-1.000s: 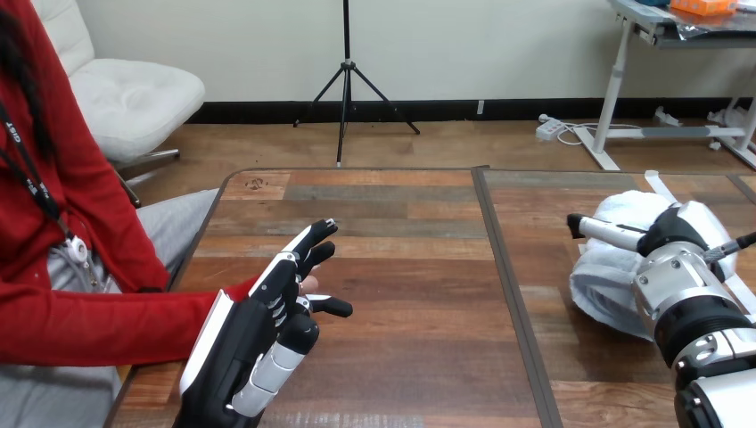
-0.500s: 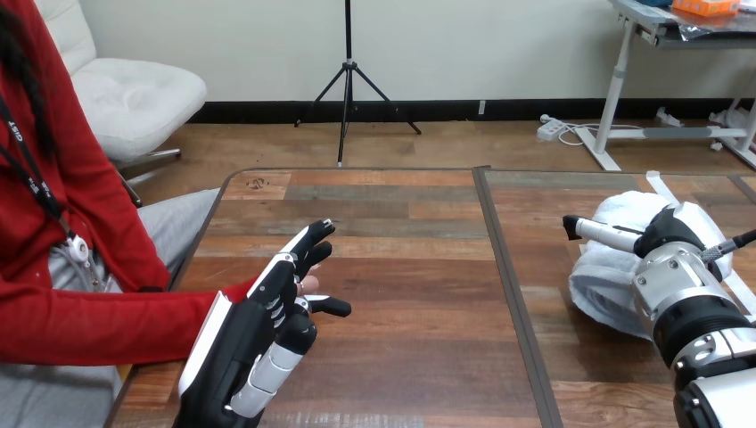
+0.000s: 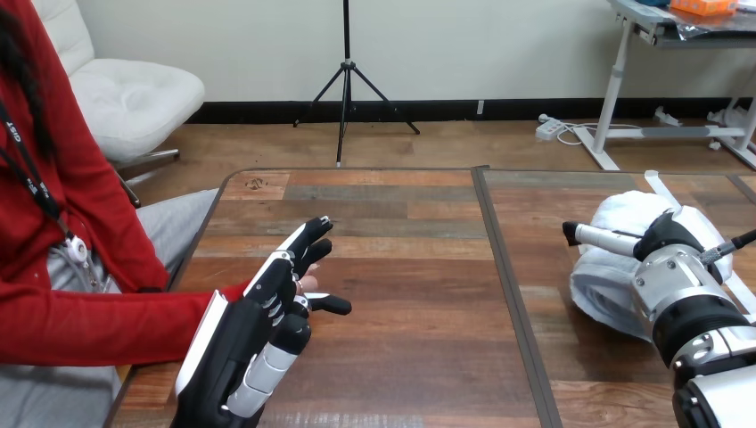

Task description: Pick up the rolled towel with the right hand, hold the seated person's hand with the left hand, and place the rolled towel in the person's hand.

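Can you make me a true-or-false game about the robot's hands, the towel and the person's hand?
1. The rolled towel lies on the table. True.
2. The rolled towel is blue. False: it is white.
3. The rolled towel is in the person's hand. False: it lies at the table's right side, by the right hand, well apart from the person's hand.
4. The left hand has straight fingers. True.
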Robot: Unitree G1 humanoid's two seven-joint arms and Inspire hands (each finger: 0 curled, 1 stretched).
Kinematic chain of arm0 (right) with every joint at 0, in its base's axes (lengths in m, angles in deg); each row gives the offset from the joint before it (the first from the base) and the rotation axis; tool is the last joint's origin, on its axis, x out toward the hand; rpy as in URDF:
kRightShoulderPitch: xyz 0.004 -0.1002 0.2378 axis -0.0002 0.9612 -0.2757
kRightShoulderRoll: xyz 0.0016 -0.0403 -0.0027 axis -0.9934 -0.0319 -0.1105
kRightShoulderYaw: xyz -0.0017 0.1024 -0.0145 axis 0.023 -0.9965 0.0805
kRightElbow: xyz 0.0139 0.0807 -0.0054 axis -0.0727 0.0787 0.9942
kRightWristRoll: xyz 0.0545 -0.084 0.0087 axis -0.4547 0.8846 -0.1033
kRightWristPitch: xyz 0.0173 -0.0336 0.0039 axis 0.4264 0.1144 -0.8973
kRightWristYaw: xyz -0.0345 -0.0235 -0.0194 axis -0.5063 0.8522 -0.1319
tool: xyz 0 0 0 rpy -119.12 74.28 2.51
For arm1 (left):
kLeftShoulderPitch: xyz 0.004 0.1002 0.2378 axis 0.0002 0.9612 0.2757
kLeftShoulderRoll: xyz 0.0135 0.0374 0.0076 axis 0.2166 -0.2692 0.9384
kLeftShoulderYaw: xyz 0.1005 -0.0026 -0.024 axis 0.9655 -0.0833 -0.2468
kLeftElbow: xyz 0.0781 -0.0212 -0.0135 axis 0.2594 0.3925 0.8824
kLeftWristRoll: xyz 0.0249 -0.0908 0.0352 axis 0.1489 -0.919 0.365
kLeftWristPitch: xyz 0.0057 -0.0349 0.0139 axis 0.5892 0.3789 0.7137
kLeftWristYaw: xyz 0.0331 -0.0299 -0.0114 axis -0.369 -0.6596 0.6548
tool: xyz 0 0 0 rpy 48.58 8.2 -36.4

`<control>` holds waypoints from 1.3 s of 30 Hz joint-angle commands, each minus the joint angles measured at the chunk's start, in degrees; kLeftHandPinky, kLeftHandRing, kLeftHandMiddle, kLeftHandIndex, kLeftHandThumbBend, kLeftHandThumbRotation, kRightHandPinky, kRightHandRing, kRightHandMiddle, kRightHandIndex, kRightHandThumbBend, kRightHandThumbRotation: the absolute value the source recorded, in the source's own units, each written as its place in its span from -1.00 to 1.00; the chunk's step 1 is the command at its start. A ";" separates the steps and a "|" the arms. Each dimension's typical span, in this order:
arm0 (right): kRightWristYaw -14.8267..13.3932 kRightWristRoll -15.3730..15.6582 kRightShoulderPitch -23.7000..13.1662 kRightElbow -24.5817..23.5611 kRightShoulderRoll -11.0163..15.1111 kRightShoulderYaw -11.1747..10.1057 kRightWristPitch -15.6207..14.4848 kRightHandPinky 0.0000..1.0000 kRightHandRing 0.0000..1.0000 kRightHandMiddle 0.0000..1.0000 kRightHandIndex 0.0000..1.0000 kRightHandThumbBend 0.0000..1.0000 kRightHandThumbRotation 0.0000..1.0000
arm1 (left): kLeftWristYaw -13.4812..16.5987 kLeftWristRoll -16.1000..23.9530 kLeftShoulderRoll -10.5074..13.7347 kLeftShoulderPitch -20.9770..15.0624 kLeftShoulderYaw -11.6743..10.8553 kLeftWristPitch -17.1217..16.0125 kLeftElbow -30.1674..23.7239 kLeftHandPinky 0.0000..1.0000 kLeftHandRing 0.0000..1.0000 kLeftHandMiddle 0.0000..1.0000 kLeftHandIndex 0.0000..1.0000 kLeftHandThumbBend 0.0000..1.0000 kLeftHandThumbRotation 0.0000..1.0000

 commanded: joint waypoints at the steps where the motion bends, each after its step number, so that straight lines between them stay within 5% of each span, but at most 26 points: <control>1: 0.64 1.29 -3.99 0.78 -1.38 1.39 -0.26 1.00 1.00 1.00 1.00 1.00 0.19 | -0.10 -0.88 0.12 -1.70 -0.37 -1.31 -2.77 0.20 0.85 0.90 0.79 1.00 0.85; 8: 1.09 2.74 -3.61 1.76 -1.45 2.95 -0.42 1.00 1.00 1.00 1.00 1.00 0.25 | -0.67 -2.14 0.44 -1.51 -0.54 -0.93 -3.53 0.16 0.84 0.90 0.79 1.00 0.84; 14: -0.69 1.60 -3.11 1.57 -1.64 1.41 0.02 1.00 1.00 1.00 1.00 1.00 0.21 | -1.06 -3.15 0.61 -1.39 -0.65 -0.49 -4.00 0.12 0.83 0.89 0.78 1.00 0.81; 24: -0.24 2.04 -2.93 2.42 -1.58 1.76 -0.10 1.00 1.00 1.00 1.00 1.00 0.14 | -1.39 -4.67 0.79 -0.82 -0.64 0.69 -5.46 0.07 0.83 0.88 0.77 1.00 0.77; 33: -2.35 1.38 -2.50 2.41 -1.71 0.75 0.59 0.99 1.00 1.00 1.00 1.00 -0.04 | -1.25 -4.93 0.58 -0.67 -0.76 0.36 -6.10 0.04 0.82 0.87 0.76 0.98 0.77; 39: -3.83 1.20 -2.28 2.37 -1.79 0.37 0.80 0.75 0.90 0.96 0.99 1.00 -0.27 | -1.08 -4.85 0.51 -0.66 -0.81 0.31 -6.87 -0.05 0.80 0.86 0.74 0.97 0.76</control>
